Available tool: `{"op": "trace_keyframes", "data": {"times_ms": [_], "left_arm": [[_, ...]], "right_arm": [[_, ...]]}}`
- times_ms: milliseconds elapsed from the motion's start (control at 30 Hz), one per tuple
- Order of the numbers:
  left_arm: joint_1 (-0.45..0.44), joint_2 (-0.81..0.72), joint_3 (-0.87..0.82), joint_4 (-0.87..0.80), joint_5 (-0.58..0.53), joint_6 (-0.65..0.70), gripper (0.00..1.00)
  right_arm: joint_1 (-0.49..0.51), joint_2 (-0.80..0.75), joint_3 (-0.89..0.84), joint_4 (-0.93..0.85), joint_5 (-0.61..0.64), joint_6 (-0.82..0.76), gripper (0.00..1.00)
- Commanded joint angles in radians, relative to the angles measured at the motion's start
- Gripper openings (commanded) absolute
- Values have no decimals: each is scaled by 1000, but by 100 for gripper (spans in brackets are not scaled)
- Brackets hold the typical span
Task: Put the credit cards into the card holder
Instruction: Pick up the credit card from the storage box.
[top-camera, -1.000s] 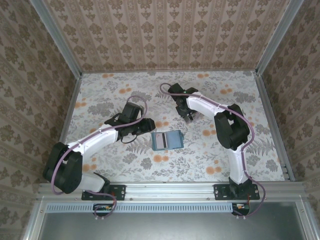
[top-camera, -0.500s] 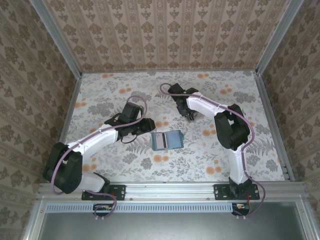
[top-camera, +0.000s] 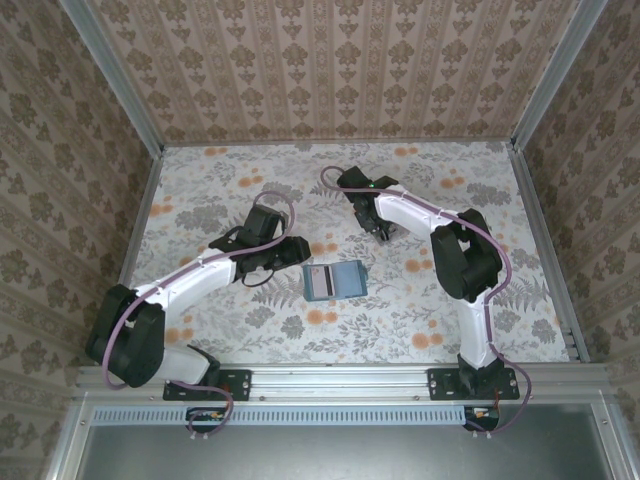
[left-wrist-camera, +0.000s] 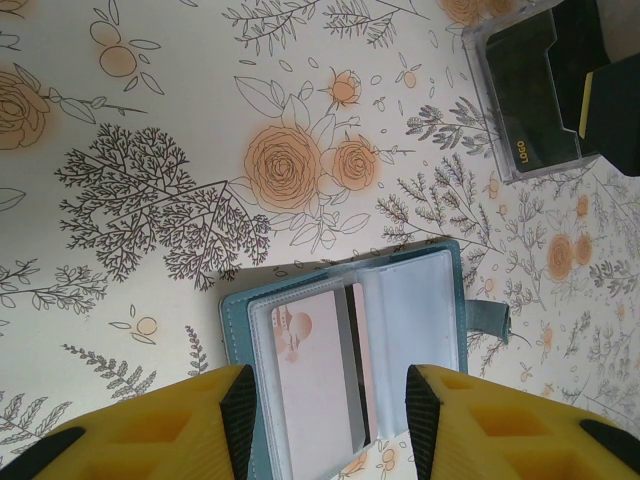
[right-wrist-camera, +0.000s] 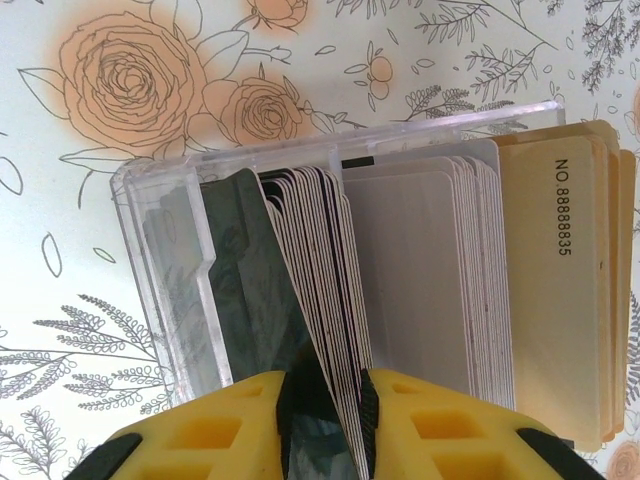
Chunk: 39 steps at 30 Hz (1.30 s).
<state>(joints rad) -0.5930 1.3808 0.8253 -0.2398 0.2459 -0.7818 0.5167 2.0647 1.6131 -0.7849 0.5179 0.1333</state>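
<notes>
Right wrist: your right gripper (right-wrist-camera: 327, 402) stands nearly closed astride a few credit cards (right-wrist-camera: 320, 260); whether it clamps them you cannot tell. Your left gripper (left-wrist-camera: 325, 425) hangs spread above the card holder (left-wrist-camera: 410, 310).

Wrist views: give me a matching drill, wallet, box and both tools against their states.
1 wallet
2 box
3 left tool
4 right tool

A clear, holding a stack of cards
B open, above the wallet
C lying open, pink card sleeved
D astride a few boxed cards

Pairs: 1-C, 2-A, 3-B, 4-D
</notes>
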Motion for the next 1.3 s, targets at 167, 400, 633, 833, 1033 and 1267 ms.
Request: {"op": "trace_keyframes", "data": {"times_ms": [167,400,633,833,1033,1267], "left_arm": [[10,13,-8,-3,10,-3,46],[9,15,-5,-3,11,-2,46],[10,18,-5,-3,13,-2,46],[11,16,-8,1,18,-10,46],[12,22,9,7,35,-13,46],[20,23,5,42,78,-41,47]], "right_arm": [[-12,-68,-26,-5,40,-1,22],[-12,-103,-42,-5,31,5,16],[-17,-115,-50,-9,-5,14,11],[-18,-168,-60,-14,-91,35,6],[-28,-232,-86,-10,-178,75,3],[-45,-316,-107,-3,-287,127,2]]}}
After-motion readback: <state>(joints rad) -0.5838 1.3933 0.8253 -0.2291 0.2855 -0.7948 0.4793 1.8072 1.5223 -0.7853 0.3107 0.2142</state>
